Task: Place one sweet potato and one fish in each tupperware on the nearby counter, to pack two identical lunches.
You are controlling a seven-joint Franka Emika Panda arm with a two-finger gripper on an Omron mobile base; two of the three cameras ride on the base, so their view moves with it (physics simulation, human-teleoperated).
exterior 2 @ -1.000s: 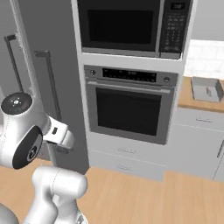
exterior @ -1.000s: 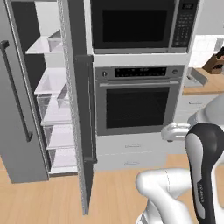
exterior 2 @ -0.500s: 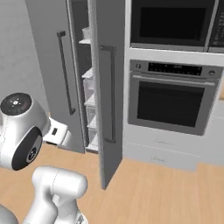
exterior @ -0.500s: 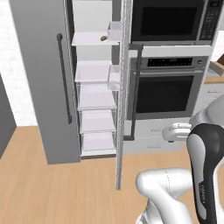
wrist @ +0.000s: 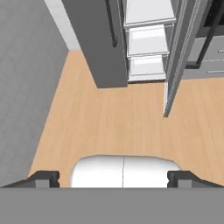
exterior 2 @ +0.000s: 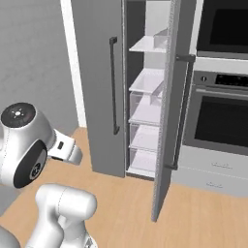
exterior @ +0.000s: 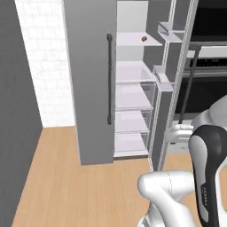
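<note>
Small brown item (exterior: 144,39) on the upper fridge shelf (exterior: 133,40), top centre of left base view; probably a sweet potato, too small to be sure. No fish made out, no tupperware, no bench in frame.

Open fridge (exterior 2: 145,97) now centre frame in both base views, door (exterior 2: 164,121) swung toward camera, edge-on in right base view. Lower shelves and clear bins (exterior: 131,133) look bare from here. Closed fridge door with dark handle (exterior: 109,80) left of the opening. Oven (exterior 2: 220,121) pushed to right edge of right base view; a second ago oven and microwave sat centre frame, with a bench corner at right. Whole picture shifted, so base driving and turning, not things moving. Fridge opening squarer than half a second ago.

Meaning: approach phase, heading for the fridge to fetch food; nothing packed yet, task at its start by the look of it.

Pincer (wrist: 113,177) spread wide, tips at bottom corners of hand view, nothing between them, pointing down at wood floor (wrist: 109,122) with fridge base at top of frame.

No readable brands, labels or writing; oven panel marks too blurred.
</note>
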